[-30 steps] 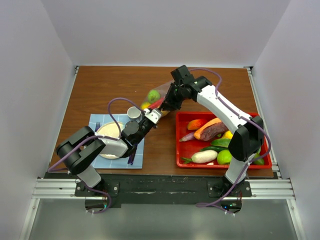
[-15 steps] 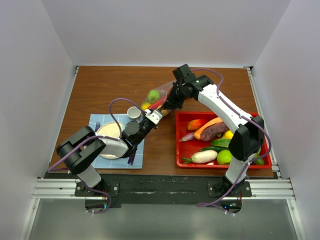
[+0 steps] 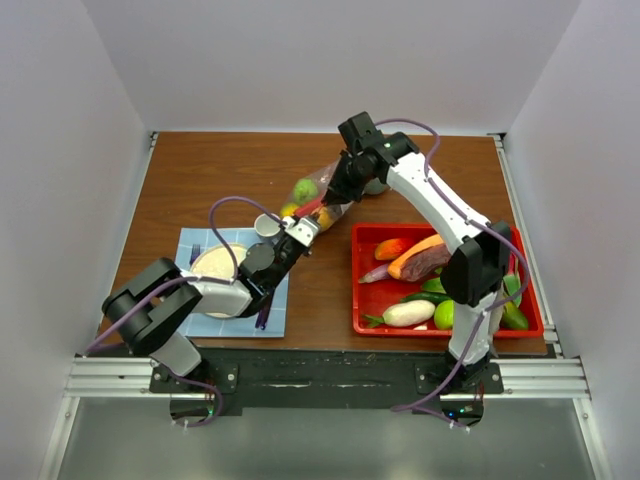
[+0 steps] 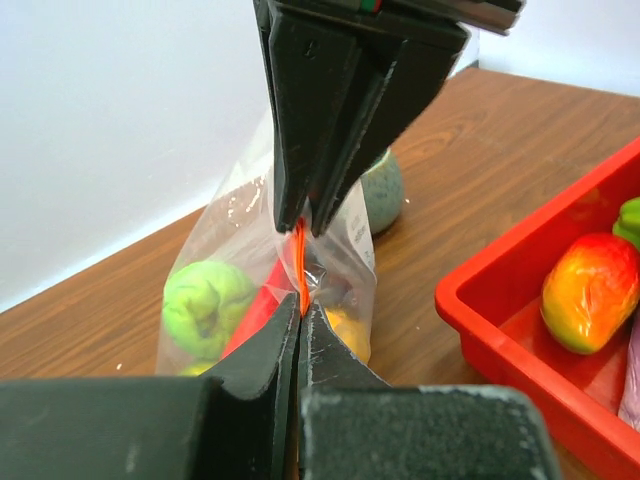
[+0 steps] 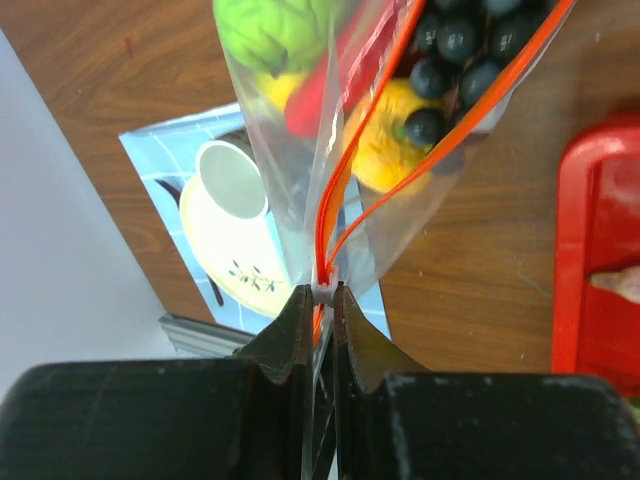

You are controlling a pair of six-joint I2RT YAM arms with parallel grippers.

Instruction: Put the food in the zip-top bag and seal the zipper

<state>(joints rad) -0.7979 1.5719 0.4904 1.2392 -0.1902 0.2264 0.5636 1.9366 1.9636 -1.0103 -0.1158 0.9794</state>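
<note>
Top external: L pincer (image 3: pixel 305 220), R pincer (image 3: pixel 330 202) meet, clamping zipper (image 4: pixel 300 262).

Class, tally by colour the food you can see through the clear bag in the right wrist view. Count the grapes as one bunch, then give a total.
Green fruit: 1
Red chili: 1
Yellow fruit: 2, one on each side of the chili
Dark grape bunch: 1
Total: 5
</note>
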